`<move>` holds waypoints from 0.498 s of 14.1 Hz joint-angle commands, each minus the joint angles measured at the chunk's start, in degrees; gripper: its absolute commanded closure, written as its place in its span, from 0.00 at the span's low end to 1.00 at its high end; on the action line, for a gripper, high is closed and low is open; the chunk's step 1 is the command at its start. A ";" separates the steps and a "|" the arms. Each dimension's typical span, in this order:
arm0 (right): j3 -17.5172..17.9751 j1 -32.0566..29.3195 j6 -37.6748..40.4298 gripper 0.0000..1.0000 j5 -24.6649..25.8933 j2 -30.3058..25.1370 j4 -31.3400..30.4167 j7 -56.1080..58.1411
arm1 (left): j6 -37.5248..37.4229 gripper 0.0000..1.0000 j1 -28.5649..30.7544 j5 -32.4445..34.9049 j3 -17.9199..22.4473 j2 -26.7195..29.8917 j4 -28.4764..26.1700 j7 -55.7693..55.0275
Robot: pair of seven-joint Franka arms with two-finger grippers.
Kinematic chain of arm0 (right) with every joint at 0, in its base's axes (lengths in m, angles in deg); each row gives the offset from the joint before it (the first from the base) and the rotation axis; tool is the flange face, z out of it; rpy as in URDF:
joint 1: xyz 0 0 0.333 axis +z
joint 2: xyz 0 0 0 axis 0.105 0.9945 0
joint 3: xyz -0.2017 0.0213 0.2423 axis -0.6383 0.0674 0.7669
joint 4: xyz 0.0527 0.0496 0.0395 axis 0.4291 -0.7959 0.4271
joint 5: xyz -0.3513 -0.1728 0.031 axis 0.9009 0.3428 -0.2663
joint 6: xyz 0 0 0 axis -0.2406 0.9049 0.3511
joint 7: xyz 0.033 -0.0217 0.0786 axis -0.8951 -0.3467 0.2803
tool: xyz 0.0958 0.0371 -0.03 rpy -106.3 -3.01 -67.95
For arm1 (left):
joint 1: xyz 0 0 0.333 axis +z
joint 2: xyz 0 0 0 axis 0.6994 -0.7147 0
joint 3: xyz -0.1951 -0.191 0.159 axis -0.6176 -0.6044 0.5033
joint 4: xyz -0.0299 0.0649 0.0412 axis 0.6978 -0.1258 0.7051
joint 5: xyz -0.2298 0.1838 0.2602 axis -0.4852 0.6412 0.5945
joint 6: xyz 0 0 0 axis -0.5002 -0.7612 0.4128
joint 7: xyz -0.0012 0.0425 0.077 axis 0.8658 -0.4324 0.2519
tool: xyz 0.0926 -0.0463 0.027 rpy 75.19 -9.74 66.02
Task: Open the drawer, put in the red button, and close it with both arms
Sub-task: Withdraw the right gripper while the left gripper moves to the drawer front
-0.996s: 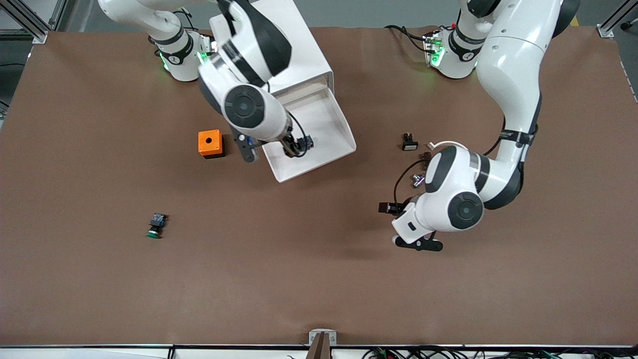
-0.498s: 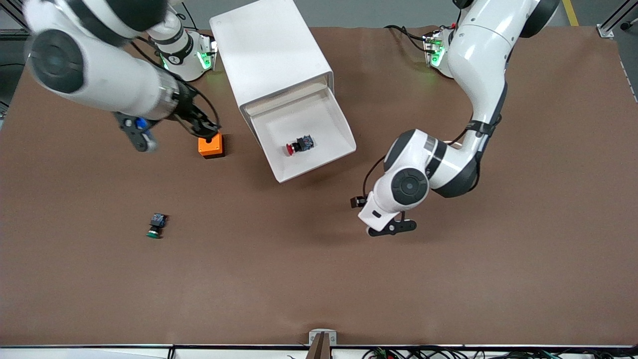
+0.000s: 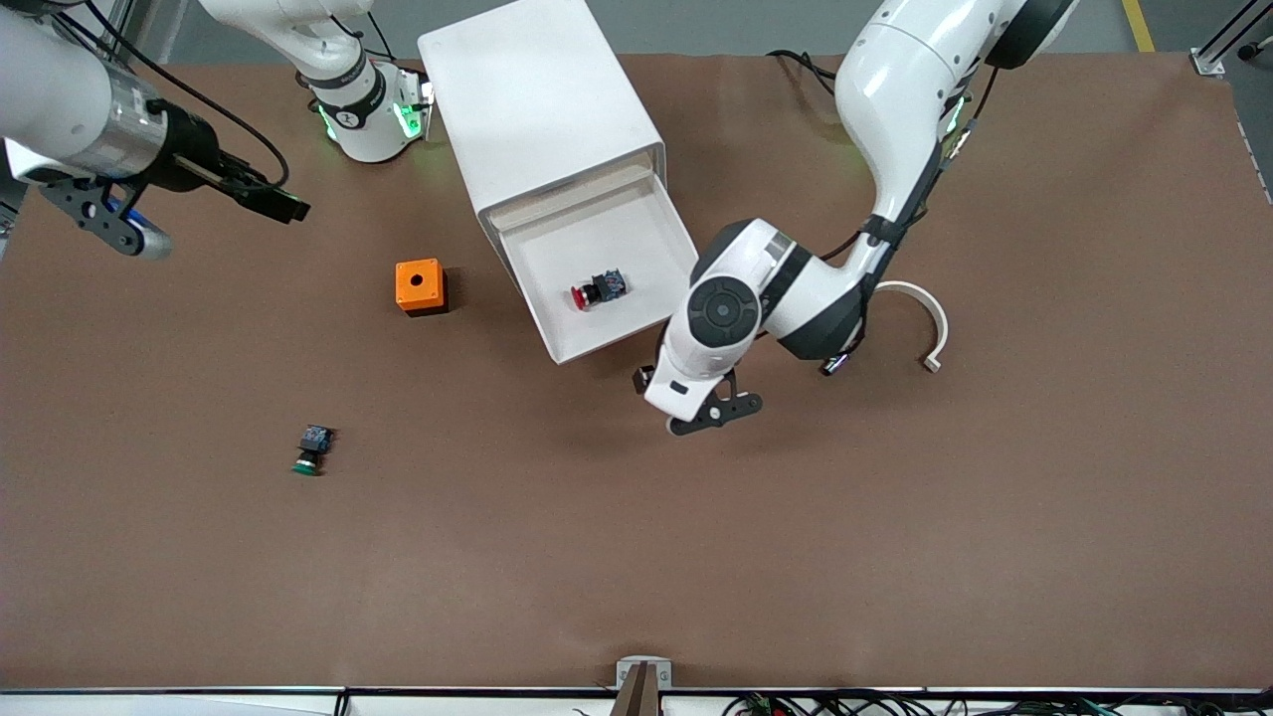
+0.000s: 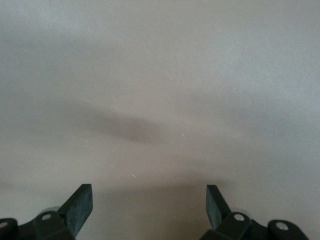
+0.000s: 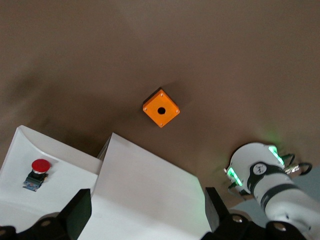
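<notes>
The red button (image 3: pixel 595 290) lies on its side in the open white drawer (image 3: pixel 557 343), red cap toward the right arm's end of the table. In the right wrist view the button (image 5: pixel 36 172) rests on the drawer floor (image 5: pixel 15 145). My right gripper (image 3: pixel 283 207) hangs open and empty over the table near the right arm's end, with the orange box and the cabinet in its view. My left gripper (image 3: pixel 646 379) is open just in front of the drawer's front panel, at the corner toward the left arm's end. A pale blank surface fills the view past its open gripper (image 4: pixel 149 205).
The white cabinet (image 3: pixel 537 109) stands between the two arm bases. An orange box with a hole (image 3: pixel 420 286) sits beside the drawer, toward the right arm's end. A green-capped button (image 3: pixel 311 449) lies nearer the front camera. A white curved piece (image 3: pixel 930 318) lies by the left arm.
My right arm has swung away from the drawer toward its own end of the table, leaving the red button inside. My left gripper has moved across to the drawer's front.
</notes>
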 commanded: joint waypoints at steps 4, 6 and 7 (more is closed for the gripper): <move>0.99 -9.07 -7.35 0.00 3.10 -7.98 -9.46 24.44 | 1.29 0.00 -3.09 0.75 -0.07 -0.21 -0.32 -6.84; 0.99 -12.32 -9.20 0.00 3.45 -7.81 -9.11 32.80 | 3.04 0.00 -4.58 0.66 -0.07 -0.21 -0.32 -7.72; 0.99 -13.03 -10.25 0.00 3.72 -7.72 -8.68 34.92 | 3.57 0.00 -5.11 0.66 -0.07 -0.12 -0.41 -8.33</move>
